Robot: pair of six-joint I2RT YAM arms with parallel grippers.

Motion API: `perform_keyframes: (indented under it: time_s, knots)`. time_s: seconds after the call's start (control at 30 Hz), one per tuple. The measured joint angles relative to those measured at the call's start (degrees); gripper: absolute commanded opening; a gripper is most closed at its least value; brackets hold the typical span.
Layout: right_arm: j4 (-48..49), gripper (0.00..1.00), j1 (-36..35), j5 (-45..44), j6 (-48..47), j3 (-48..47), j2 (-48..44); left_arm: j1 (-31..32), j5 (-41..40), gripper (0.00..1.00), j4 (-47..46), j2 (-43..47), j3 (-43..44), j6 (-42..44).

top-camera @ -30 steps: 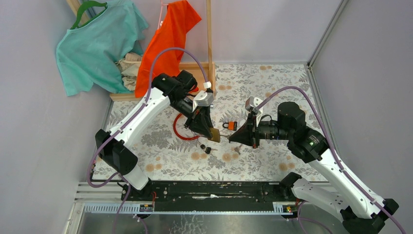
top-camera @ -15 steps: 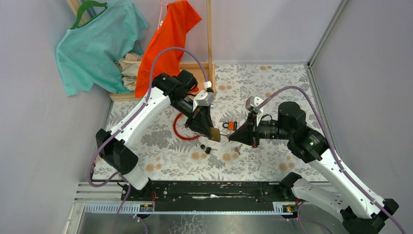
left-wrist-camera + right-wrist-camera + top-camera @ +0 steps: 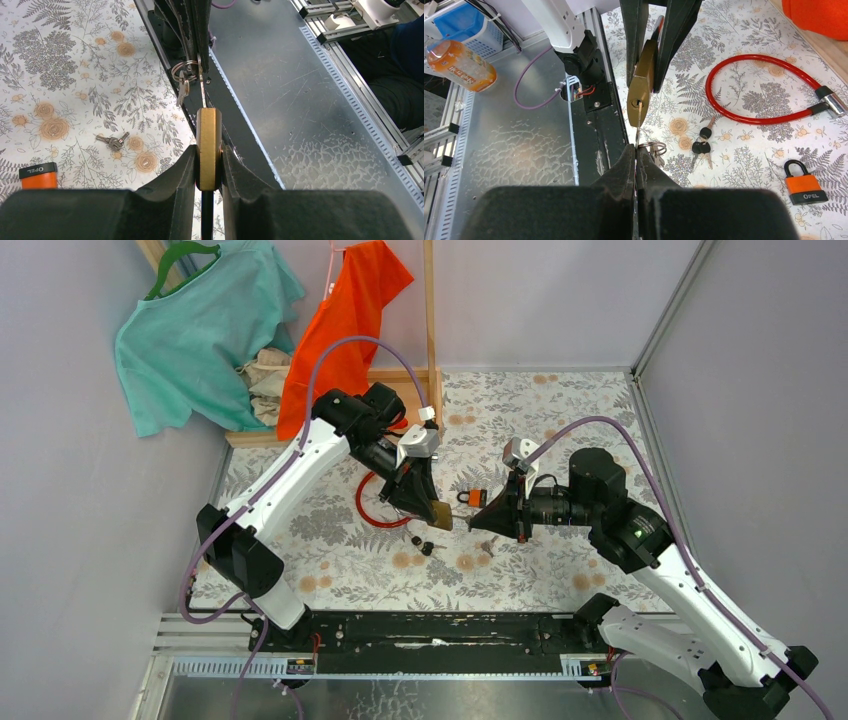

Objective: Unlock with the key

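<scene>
Top external view: over the table, what is each arm holding?

The left fingers are partly closed, clamped on the flat sides of the brass padlock, which stands edge-on between them. The right fingers are pinched fully shut on the key, which sticks out just ahead of their tips with its blade entering the padlock's end.

How will the padlock handle?

It looks like solid brass, so I'd judge it heavy, rigid and rather slick. Gripping the broad faces is the right hold to resist twisting.

And the key?

Light, thin and stiff, but it could bend or slip if turned off-axis. Hold it by the bow and rotate along the blade. The key ring hangs loose beside the right fingers and shouldn't hinder.
</scene>
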State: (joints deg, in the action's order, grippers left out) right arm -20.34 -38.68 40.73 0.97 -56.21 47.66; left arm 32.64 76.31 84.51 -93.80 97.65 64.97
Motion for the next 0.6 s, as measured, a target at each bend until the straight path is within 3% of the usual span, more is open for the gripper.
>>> perform_keyframes:
  time_s: [0.6]
  knots:
    - [-0.35,0.00,-0.02,-0.50,-0.07,0.02,0.94,-0.07,-0.92,0.00,-0.07,-0.13,0.17,-0.20]
